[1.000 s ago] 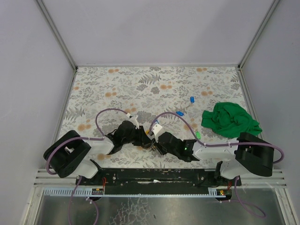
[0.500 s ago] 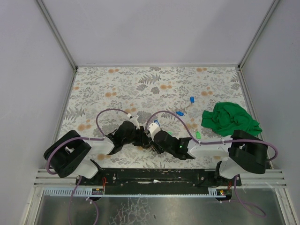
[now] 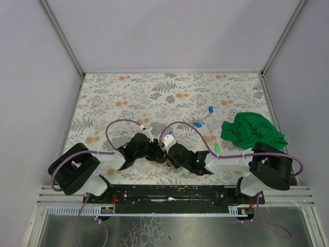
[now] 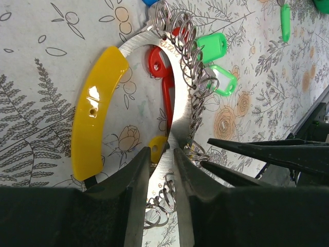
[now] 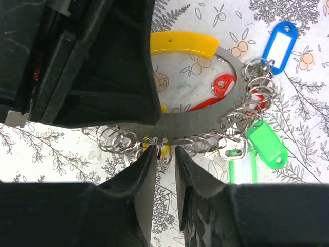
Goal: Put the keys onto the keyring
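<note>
The keyring (image 4: 177,110) is a flat grey metal ring with a yellow arc (image 4: 95,110) and many small split rings. It carries a red key (image 4: 165,85) and green tags (image 4: 212,47). My left gripper (image 4: 164,154) is shut on its metal band. In the right wrist view the keyring (image 5: 205,126) shows with blue (image 5: 280,46), green (image 5: 267,149) and red (image 5: 221,92) tags. My right gripper (image 5: 164,154) is closed to a narrow gap around a small split ring under the band, beside a yellow tag. In the top view both grippers (image 3: 154,149) (image 3: 167,154) meet and hide the ring.
Loose keys lie on the floral table: two blue ones (image 3: 210,109) (image 3: 197,124) and a green one (image 3: 217,148). A crumpled green cloth (image 3: 252,131) sits at the right. The left gripper's black body (image 5: 92,67) fills the upper left of the right wrist view.
The right arm has shifted slightly left, keeping its gripper up against the left gripper and the keyring. The left arm has held still.
</note>
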